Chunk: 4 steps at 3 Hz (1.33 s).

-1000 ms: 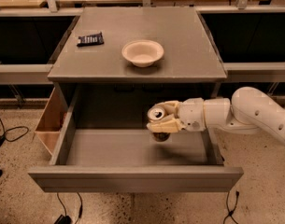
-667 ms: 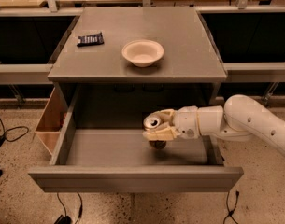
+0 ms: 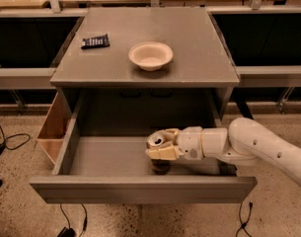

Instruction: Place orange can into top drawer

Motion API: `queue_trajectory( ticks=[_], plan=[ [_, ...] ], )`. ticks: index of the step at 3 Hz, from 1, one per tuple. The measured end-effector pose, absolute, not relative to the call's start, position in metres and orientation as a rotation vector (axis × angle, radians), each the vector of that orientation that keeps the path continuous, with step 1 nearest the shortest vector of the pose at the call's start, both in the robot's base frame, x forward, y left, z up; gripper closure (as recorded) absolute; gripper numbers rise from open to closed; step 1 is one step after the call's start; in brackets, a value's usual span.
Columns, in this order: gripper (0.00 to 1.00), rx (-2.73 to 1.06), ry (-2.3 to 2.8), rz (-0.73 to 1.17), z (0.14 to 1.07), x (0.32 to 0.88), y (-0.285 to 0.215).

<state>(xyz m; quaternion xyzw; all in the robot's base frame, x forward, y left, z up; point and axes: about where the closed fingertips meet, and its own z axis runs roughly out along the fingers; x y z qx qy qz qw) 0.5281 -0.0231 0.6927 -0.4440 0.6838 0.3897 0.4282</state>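
Note:
The top drawer [image 3: 140, 187] of the grey cabinet is pulled wide open toward the camera. My gripper [image 3: 160, 147] reaches in from the right, low inside the drawer, near the middle of its front part. It is opening around the orange can [image 3: 156, 141], whose silver top with pull tab shows between the fingers. The can's lower part shows dark just beneath my fingers [image 3: 162, 153]. I cannot tell whether the can touches the floor.
A white bowl [image 3: 150, 55] and a small dark packet [image 3: 95, 41] lie on the cabinet top [image 3: 199, 43]. A tan wooden box [image 3: 52, 127] hangs at the drawer's left side. Cables [image 3: 7, 141] lie on the speckled floor at left.
My gripper has moved down and toward the drawer's front-left with the can, from mid-height over the drawer to low near its floor.

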Motion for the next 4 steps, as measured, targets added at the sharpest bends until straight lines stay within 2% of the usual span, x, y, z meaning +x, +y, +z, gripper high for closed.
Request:
queue_trajectory(
  ticks=[3, 4],
  plan=[
    [0.14, -1.106, 1.709, 0.970, 0.6921, 0.5289, -0.0227],
    [0.00, -1.107, 1.709, 0.970, 0.6921, 0.5289, -0.0227]
  ],
)
